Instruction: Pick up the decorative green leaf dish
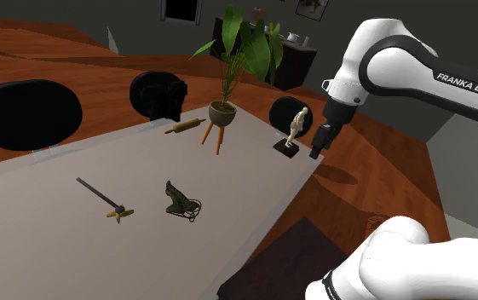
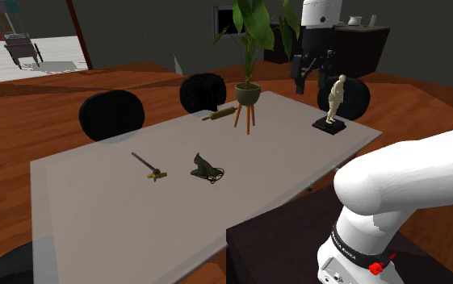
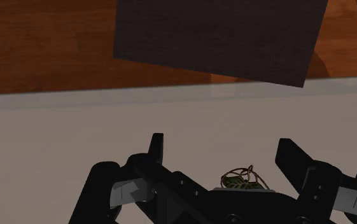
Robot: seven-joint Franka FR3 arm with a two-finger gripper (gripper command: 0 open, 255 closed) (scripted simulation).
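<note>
The green leaf dish (image 1: 178, 200) lies on the grey table (image 1: 49, 239), a small dark green piece with a thin wire-like loop at one side. The second exterior view has the leaf dish (image 2: 204, 167) near the table's middle. My gripper (image 1: 317, 147) hangs in the air off the table's far right corner in the shoulder view, just right of a figurine and well away from the dish. From the second exterior view the gripper (image 2: 300, 81) is left of that figurine. In the wrist view the gripper (image 3: 221, 143) is open, and the dish (image 3: 239, 182) shows low and far between the fingers.
A tan figurine (image 1: 293, 129) on a black base stands at the corner beside the gripper. A potted plant (image 1: 221, 115) on orange legs, a rolling pin (image 1: 184, 126) and a long-handled tool (image 1: 105, 198) share the table. Black chairs (image 1: 28, 113) line the far edge.
</note>
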